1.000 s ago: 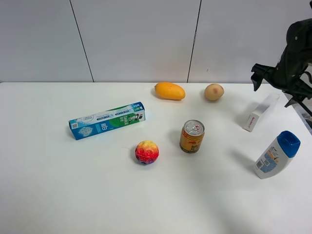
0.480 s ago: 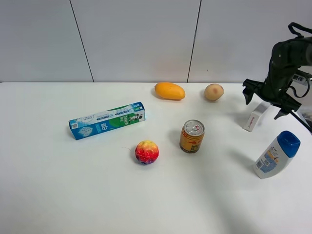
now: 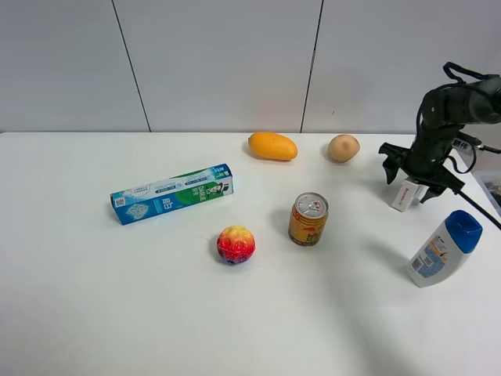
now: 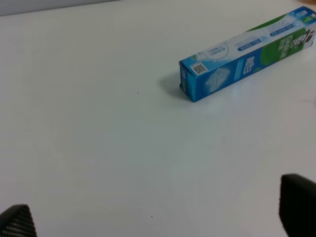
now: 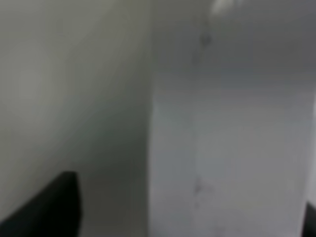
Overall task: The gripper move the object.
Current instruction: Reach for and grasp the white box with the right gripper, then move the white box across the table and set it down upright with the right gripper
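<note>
Exterior high shows me the right gripper (image 3: 411, 182) spread wide, straddling the white box (image 3: 402, 196) without clamping it. The box lies near 3 o'clock from the can (image 3: 308, 219) and 11 o'clock from the bottle (image 3: 442, 249); my left gripper (image 4: 158, 219) gapes empty

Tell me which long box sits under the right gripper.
The plain white box with a red-lettered end, straddled by the open right gripper; the blue-green toothpaste box lies far to the left.

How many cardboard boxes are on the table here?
2. The blue-green toothpaste box lies left of centre; the white box lies at the far right, partly under the right gripper. No others show.
</note>
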